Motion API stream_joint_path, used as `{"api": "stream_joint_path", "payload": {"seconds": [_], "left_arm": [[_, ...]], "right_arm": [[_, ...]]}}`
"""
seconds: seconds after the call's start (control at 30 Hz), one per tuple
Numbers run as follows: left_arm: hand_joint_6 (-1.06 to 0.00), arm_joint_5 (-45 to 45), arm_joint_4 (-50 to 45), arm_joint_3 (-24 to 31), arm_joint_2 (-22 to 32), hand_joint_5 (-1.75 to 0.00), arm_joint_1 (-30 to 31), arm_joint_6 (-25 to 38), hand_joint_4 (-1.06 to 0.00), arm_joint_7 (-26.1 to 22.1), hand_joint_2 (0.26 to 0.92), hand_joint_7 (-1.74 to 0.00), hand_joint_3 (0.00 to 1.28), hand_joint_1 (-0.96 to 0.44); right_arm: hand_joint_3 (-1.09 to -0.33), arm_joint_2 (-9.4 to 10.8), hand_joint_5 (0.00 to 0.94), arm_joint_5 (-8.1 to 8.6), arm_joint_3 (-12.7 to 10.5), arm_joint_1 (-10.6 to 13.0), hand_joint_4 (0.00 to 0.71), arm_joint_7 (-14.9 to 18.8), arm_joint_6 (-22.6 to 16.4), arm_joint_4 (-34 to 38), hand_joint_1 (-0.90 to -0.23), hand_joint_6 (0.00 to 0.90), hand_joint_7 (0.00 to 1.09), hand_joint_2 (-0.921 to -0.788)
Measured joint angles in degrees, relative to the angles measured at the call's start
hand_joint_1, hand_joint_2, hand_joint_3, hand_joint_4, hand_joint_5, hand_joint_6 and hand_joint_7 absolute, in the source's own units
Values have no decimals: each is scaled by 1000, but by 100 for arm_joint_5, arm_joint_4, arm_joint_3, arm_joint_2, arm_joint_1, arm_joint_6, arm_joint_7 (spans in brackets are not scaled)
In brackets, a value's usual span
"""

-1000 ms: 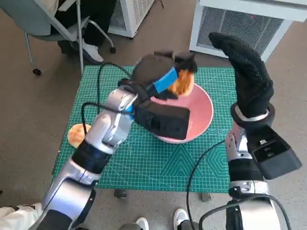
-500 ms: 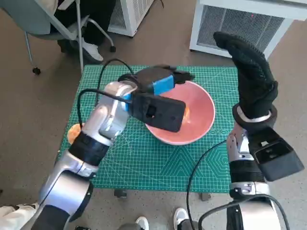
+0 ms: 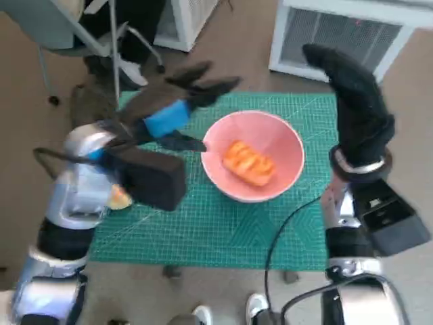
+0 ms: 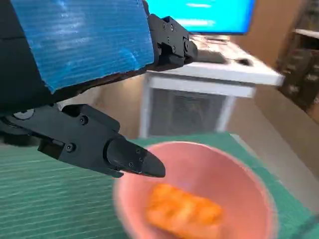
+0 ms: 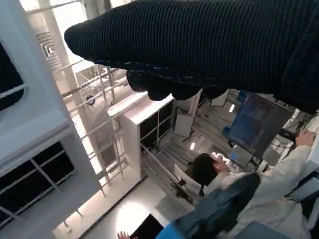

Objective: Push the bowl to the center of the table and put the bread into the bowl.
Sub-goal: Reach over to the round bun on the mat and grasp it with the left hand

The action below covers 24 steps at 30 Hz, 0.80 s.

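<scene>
One piece of bread (image 3: 249,163) now lies inside the pink bowl (image 3: 287,139); half a second ago the left hand hid that spot, and a second ago the hand held the bread above the bowl rim. The release step therefore appears complete, and since the bowl sits near the middle of the green cutting mat (image 3: 203,233), only the bread still on the mat is left to put in.

The left hand (image 3: 166,115) has withdrawn up and away from the bowl. Its fingers are spread and hold nothing. The bowl now lies just beyond its fingertips, on the side toward the right hand. The left wrist view confirms this: black fingers (image 4: 132,160) hover apart above the near rim, not touching the bread (image 4: 183,211).

The bread rests on the bowl floor, roughly central. Its long axis runs diagonally, one end toward the left hand and the far edge of the mat, the other toward the right forearm.

The right hand (image 3: 355,95) stands raised beside the bowl's far-right side, fingers extended together, holding nothing and clear of the rim.

A second orange item (image 3: 120,198) lies partly hidden under the left forearm; it is a round bread bun.
</scene>
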Motion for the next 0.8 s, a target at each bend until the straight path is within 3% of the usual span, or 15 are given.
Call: {"api": "stream_joint_path", "payload": {"seconds": [0.33,0.8], "left_arm": [[-224,-351,-655,1380,1292,-9,1669,5,-63,-123,865,-9,1,-404],[-239,-342,-560,1699,1663,-6,2724,-61,-85,43,858,-10,0,-391]], "right_arm": [[-832,-36,448,59,27,182,-1,-2,140,-234,-579,-1,629,-921],[-817,27,450,295,55,125,-1,311,178,-72,-579,-1,624,-921]]}}
